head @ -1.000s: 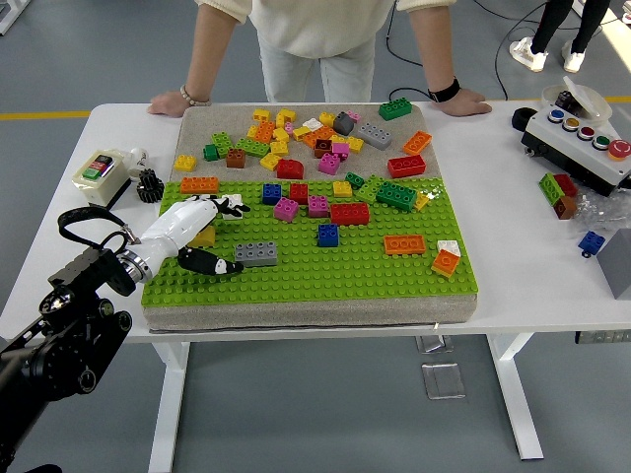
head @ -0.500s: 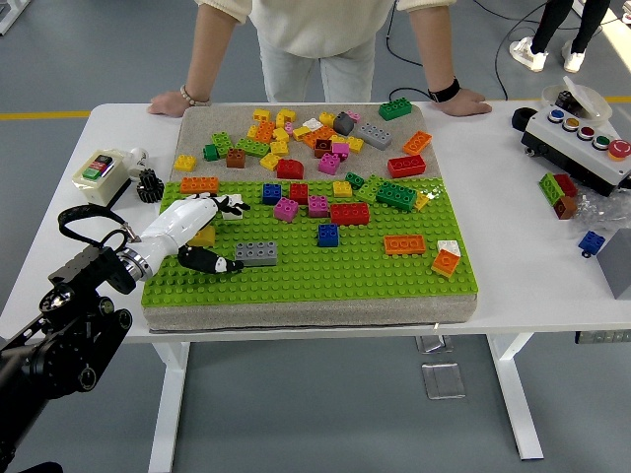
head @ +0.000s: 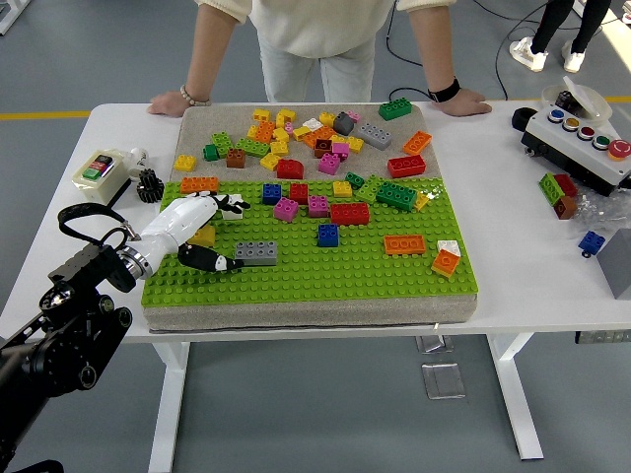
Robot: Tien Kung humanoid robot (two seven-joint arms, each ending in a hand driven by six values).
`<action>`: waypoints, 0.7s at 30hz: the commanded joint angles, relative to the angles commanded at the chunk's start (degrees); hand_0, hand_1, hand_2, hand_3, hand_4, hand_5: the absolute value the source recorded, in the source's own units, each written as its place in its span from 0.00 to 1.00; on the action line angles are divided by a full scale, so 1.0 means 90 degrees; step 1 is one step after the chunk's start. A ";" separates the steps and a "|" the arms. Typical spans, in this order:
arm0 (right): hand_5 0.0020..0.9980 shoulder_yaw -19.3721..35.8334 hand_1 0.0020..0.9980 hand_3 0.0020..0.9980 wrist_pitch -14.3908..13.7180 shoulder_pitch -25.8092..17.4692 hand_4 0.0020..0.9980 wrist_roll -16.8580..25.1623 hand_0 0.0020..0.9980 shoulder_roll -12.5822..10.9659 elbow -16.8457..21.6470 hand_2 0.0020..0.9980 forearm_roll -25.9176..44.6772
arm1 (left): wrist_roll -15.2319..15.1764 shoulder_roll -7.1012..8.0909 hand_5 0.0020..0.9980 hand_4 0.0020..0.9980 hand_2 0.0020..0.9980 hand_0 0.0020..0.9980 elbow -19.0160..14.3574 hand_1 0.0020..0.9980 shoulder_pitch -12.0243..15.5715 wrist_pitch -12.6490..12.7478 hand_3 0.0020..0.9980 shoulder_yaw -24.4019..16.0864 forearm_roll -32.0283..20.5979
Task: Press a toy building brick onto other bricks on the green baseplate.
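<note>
The white table (head: 513, 286) carries a grey mat (head: 296, 313), and the green baseplate (head: 325, 276) covers its near half, running close to the mat's front edge. A person leans at the far side, both hands (head: 463, 101) flat on the tabletop, clear of the bricks. The middle and right of the baseplate lie mostly bare, so there is open room there. The left hand (head: 192, 235) rests over the baseplate's left end, fingers by a yellow brick (head: 204, 236), thumb reaching toward a grey brick (head: 255, 253) just beside it. I cannot tell how firmly the yellow brick is held, if at all. It looks light, stiff and smooth; gripping its side walls should keep the studs free for pressing.
</note>
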 joint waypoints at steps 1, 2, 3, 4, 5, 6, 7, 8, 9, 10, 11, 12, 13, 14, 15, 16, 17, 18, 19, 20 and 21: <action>0.49 0.0002 0.66 0.58 0.0000 0.0000 0.91 0.0000 0.74 -0.0002 0.0000 0.71 0.0000 | -0.0001 0.0007 0.22 1.00 0.76 0.91 -0.0014 0.77 0.0007 -0.0007 0.80 -0.0003 0.0000; 0.49 0.0008 0.66 0.58 0.0003 -0.0002 0.91 -0.0002 0.74 -0.0008 0.0000 0.71 -0.0001 | -0.0006 0.0031 0.22 1.00 0.76 0.91 -0.0066 0.77 0.0027 -0.0023 0.80 -0.0007 0.0000; 0.49 0.0009 0.66 0.58 0.0004 -0.0003 0.91 -0.0003 0.74 -0.0010 0.0000 0.71 -0.0001 | -0.0007 0.0037 0.22 1.00 0.76 0.91 -0.0081 0.77 0.0033 -0.0028 0.80 -0.0008 0.0000; 0.49 0.0016 0.66 0.58 0.0009 -0.0008 0.91 -0.0008 0.74 -0.0013 0.0000 0.71 -0.0004 | -0.0010 0.0059 0.22 1.00 0.76 0.91 -0.0146 0.77 0.0051 -0.0051 0.80 -0.0010 0.0000; 0.49 0.0018 0.66 0.58 0.0012 -0.0010 0.91 -0.0010 0.74 -0.0014 0.0000 0.71 -0.0005 | -0.0012 0.0068 0.22 1.00 0.76 0.92 -0.0176 0.77 0.0057 -0.0060 0.80 -0.0011 0.0000; 0.49 0.0020 0.66 0.58 0.0016 -0.0012 0.91 -0.0012 0.74 -0.0014 0.0000 0.71 -0.0007 | -0.0015 0.0081 0.22 1.00 0.76 0.92 -0.0222 0.77 0.0062 -0.0073 0.80 -0.0013 0.0000; 0.49 0.0021 0.66 0.58 0.0018 -0.0013 0.91 -0.0011 0.74 -0.0014 0.0000 0.71 -0.0008 | -0.0018 0.0090 0.22 1.00 0.76 0.92 -0.0255 0.77 0.0065 -0.0080 0.80 -0.0018 0.0000; 0.49 0.0020 0.66 0.58 0.0018 -0.0014 0.91 -0.0007 0.74 -0.0013 0.0000 0.71 -0.0008 | -0.0019 0.0099 0.22 1.00 0.76 0.92 -0.0285 0.77 0.0068 -0.0082 0.80 -0.0024 0.0000; 0.49 0.0019 0.66 0.58 0.0014 -0.0009 0.91 -0.0001 0.74 -0.0012 0.0000 0.71 -0.0009 | -0.0022 0.0111 0.22 1.00 0.76 0.92 -0.0301 0.77 0.0065 -0.0090 0.80 -0.0034 0.0000; 0.49 0.0018 0.66 0.58 0.0011 -0.0007 0.91 0.0001 0.74 -0.0012 0.0000 0.71 -0.0010 | -0.0023 0.0116 0.22 1.00 0.76 0.92 -0.0307 0.77 0.0064 -0.0094 0.80 -0.0038 0.0000; 0.49 0.0018 0.66 0.58 0.0011 -0.0006 0.91 0.0002 0.74 -0.0012 0.0000 0.70 -0.0010 | -0.0023 0.0117 0.23 1.00 0.76 0.92 -0.0308 0.77 0.0063 -0.0095 0.80 -0.0039 0.0000; 0.49 0.0016 0.66 0.58 0.0004 -0.0001 0.91 0.0007 0.74 -0.0008 0.0000 0.70 -0.0009 | -0.0026 0.0126 0.23 1.00 0.76 0.92 -0.0282 0.77 0.0050 -0.0090 0.80 -0.0036 0.0000; 0.49 0.0012 0.66 0.58 0.0001 0.0000 0.91 0.0011 0.74 -0.0006 0.0000 0.70 -0.0006 | -0.0028 0.0131 0.23 1.00 0.76 0.92 -0.0259 0.77 0.0041 -0.0088 0.80 -0.0037 0.0000; 0.49 0.0013 0.66 0.58 -0.0002 0.0000 0.91 0.0010 0.74 -0.0004 0.0000 0.70 -0.0005 | -0.0033 0.0138 0.23 1.00 0.76 0.92 -0.0218 0.77 0.0031 -0.0088 0.80 -0.0042 0.0000; 0.49 0.0013 0.66 0.58 -0.0003 0.0000 0.91 0.0008 0.74 -0.0004 0.0000 0.70 -0.0004 | -0.0035 0.0141 0.23 1.00 0.76 0.92 -0.0201 0.77 0.0026 -0.0087 0.80 -0.0042 0.0000; 0.49 0.0011 0.66 0.58 -0.0003 0.0000 0.91 0.0004 0.74 -0.0004 0.0000 0.70 0.0000 | -0.0039 0.0148 0.23 1.00 0.76 0.92 -0.0176 0.77 0.0018 -0.0086 0.80 -0.0040 0.0000; 0.49 0.0013 0.65 0.58 -0.0002 -0.0002 0.91 0.0000 0.74 -0.0005 0.0000 0.70 0.0001 | -0.0039 0.0153 0.20 1.00 0.76 0.92 -0.0158 0.77 0.0013 -0.0082 0.80 -0.0039 0.0000; 0.49 0.0016 0.65 0.58 -0.0002 -0.0004 0.91 -0.0004 0.74 -0.0005 0.0000 0.70 0.0002 | -0.0039 0.0158 0.20 1.00 0.76 0.92 -0.0143 0.77 0.0010 -0.0076 0.80 -0.0038 0.0000; 0.49 0.0016 0.65 0.58 -0.0001 -0.0006 0.91 -0.0009 0.74 -0.0006 0.0000 0.70 0.0001 | -0.0039 0.0163 0.20 1.00 0.76 0.92 -0.0123 0.77 0.0005 -0.0070 0.80 -0.0042 0.0000; 0.49 0.0016 0.65 0.58 0.0000 -0.0007 0.91 -0.0012 0.74 -0.0006 0.0000 0.70 0.0001 | -0.0039 0.0167 0.20 1.00 0.76 0.92 -0.0109 0.77 0.0001 -0.0067 0.80 -0.0046 0.0000; 0.49 0.0016 0.65 0.58 0.0001 -0.0007 0.91 -0.0013 0.74 -0.0006 0.0000 0.70 0.0001 | -0.0039 0.0168 0.20 1.00 0.76 0.92 -0.0103 0.77 0.0000 -0.0065 0.80 -0.0048 0.0000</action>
